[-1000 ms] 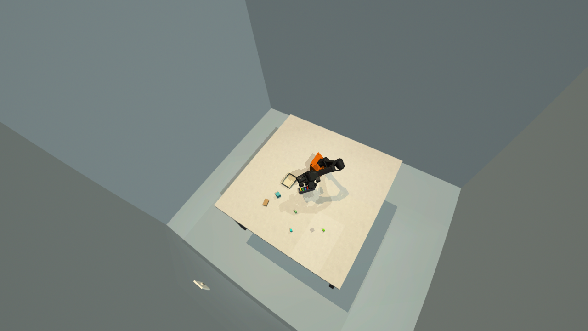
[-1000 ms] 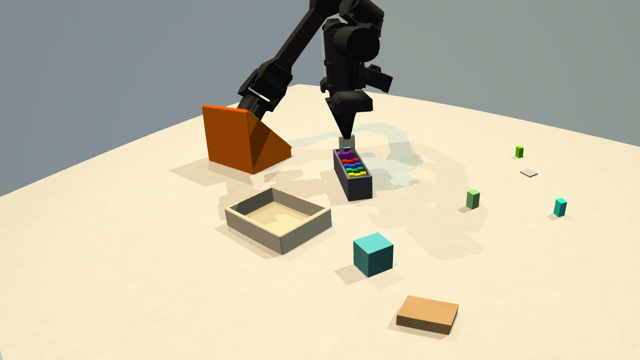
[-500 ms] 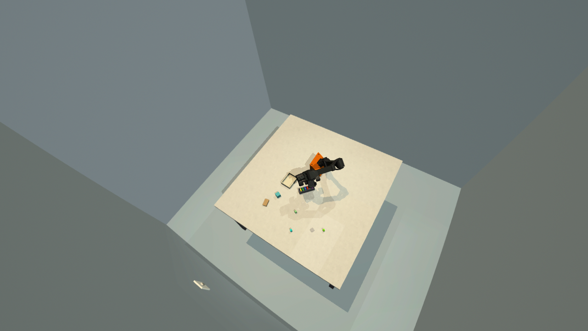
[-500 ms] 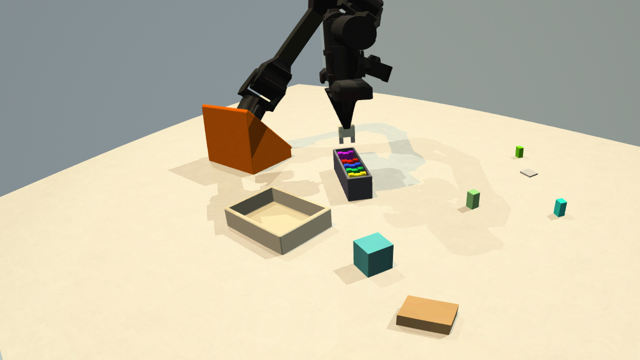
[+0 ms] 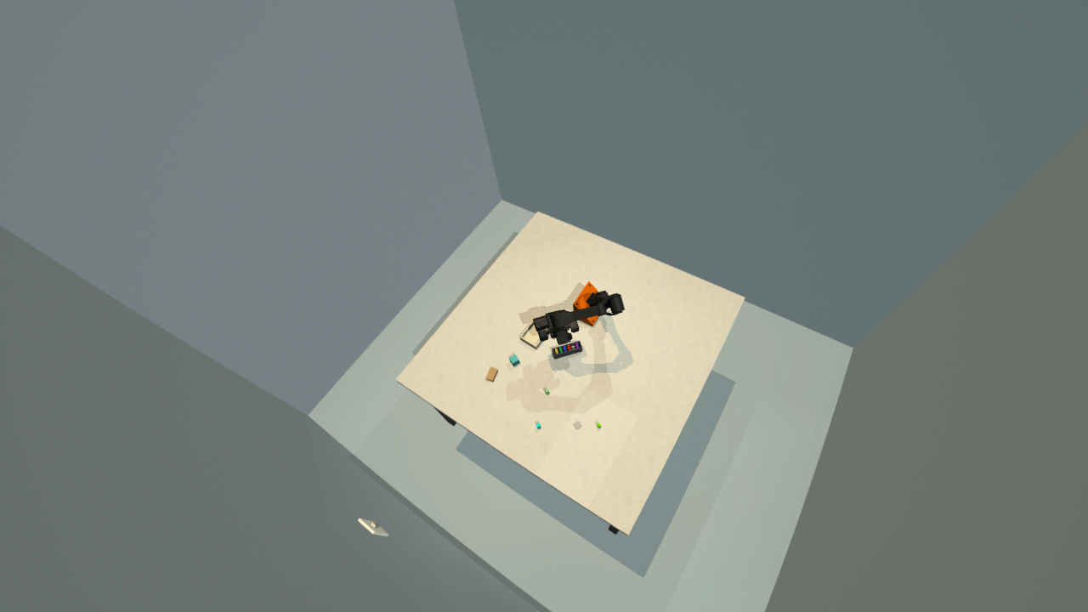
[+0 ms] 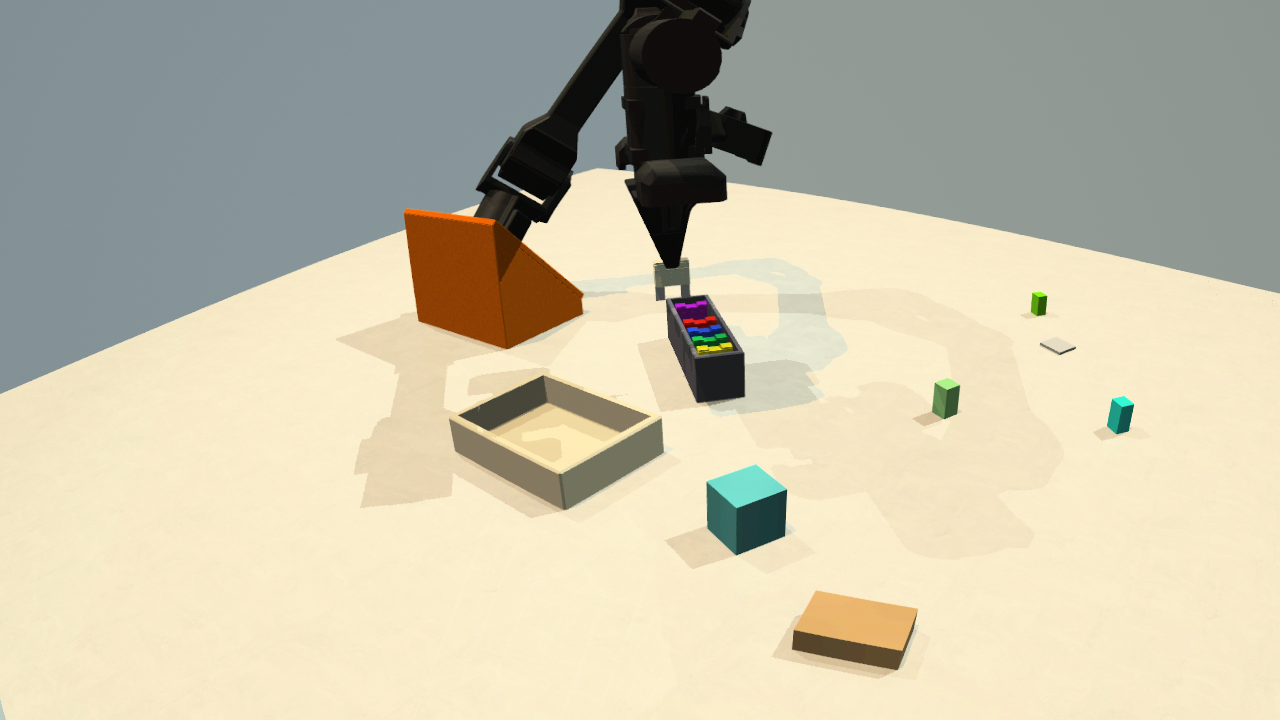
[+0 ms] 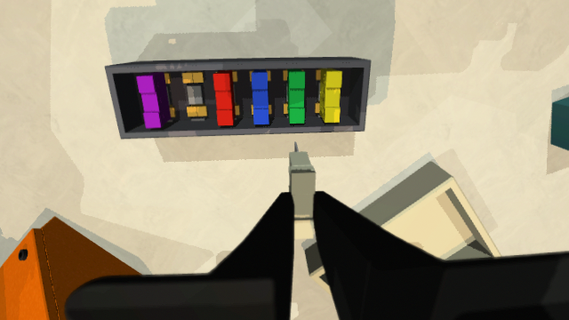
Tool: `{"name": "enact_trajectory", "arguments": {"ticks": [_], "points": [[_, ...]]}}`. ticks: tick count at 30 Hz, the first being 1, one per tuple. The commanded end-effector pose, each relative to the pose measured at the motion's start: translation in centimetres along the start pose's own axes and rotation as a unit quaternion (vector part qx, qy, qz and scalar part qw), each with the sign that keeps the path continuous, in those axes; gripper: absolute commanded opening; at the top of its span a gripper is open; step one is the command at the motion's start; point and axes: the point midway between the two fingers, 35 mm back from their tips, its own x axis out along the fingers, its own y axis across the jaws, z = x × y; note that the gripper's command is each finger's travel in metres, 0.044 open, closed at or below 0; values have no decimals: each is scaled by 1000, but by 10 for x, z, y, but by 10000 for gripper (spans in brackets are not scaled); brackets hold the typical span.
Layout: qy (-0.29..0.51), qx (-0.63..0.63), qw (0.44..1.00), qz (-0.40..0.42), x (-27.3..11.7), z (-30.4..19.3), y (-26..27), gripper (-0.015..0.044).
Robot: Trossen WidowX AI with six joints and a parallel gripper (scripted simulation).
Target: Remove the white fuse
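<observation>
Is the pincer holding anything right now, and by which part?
Yes. The pincer is shut on the white fuse, gripping its upper body by the two sides, blades hanging below, clear of the fuse block.

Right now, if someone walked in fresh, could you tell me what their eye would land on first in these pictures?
Probably the gripper, shut on the white fuse and holding it in the air, clear of the fuse block. Next, the row of purple, red, blue, green and yellow fuses in the block, with one empty slot between purple and red. The open tray sits on the table nearby, nothing visible in it.
</observation>
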Motion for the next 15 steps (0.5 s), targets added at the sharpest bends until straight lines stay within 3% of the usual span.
{"name": "enact_trajectory", "arguments": {"ticks": [1,15], "points": [[3,0,1000,1,0,-15,-19,0],[3,-1,1000,1,2,-68,-71,0]]}}
